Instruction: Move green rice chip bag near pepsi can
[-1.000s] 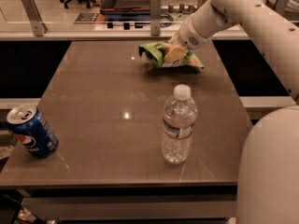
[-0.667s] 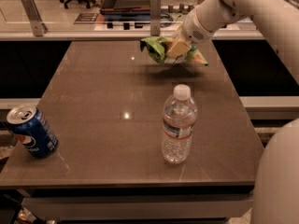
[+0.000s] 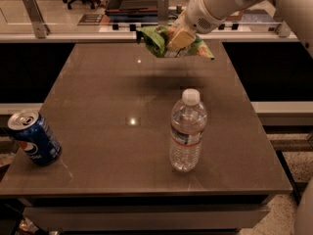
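Camera view, going left to right. At the near left corner of the table (image 3: 98, 97) we've got the pepsi can (image 3: 34, 139), silver top up and logo facing us, right by the edge.

Up at the far side, a bit right of centre, the green rice chip bag (image 3: 157, 41) hangs in the air with its shadow on the tabletop below, so it's clear of the surface. The gripper (image 3: 179, 38) has it pinched, fingers closed down on the crinkled middle, coming in from the upper right. The bag's long axis runs roughly left to right across our view.

Just right of that and much nearer to us stands the water bottle (image 3: 188, 131), upright, white cap on.

What the next move hangs on, we reckon: the can sits well away from the claw, off to the left and toward us, so the carry is a long diagonal across the table. The bottle is off to the right of that line, so probably no bother.

Count: one can, one bag, one bottle, one arm with one claw.
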